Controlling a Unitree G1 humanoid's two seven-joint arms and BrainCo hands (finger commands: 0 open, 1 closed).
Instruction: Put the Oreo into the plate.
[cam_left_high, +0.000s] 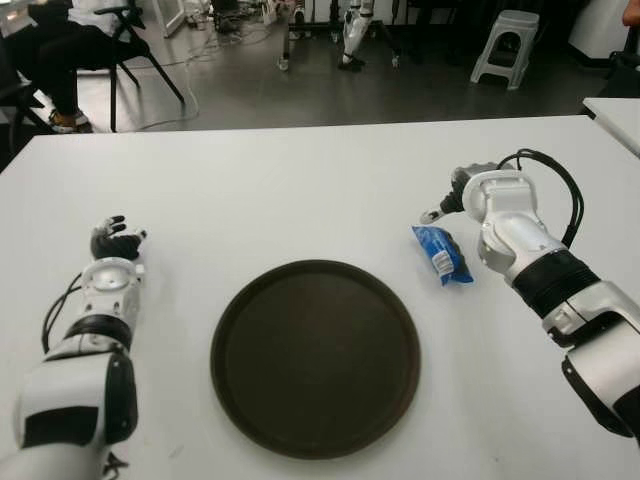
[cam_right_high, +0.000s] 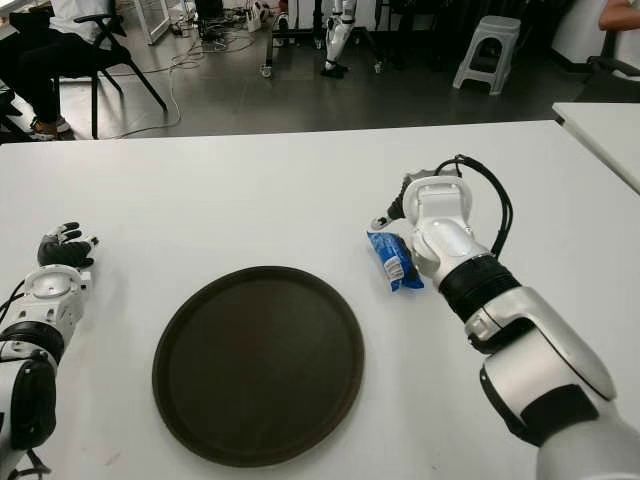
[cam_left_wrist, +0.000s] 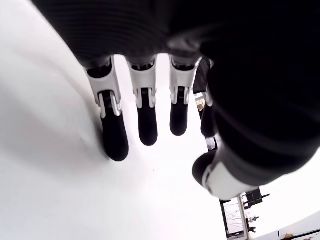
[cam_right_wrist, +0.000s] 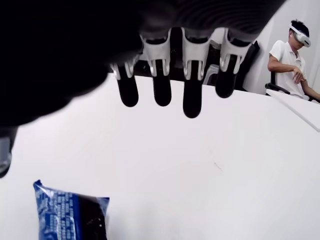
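On the white bench (cam_left_high: 300, 190) lies the dark plate (cam_left_high: 315, 358), empty. The right hand (cam_left_high: 455, 195) (fingers extended, holding nothing) hovers just beside the Oreo (cam_left_high: 441, 253); its long axis points away from the robot. The left hand (cam_left_high: 115, 240), open, is far.

The Oreo (cam_left_high: 441, 253) is a small blue packet with a white patch, lying flat on the white table (cam_left_high: 300, 190). It sits just right of the plate (cam_left_high: 315, 357), a round dark brown dish, apart from its rim.
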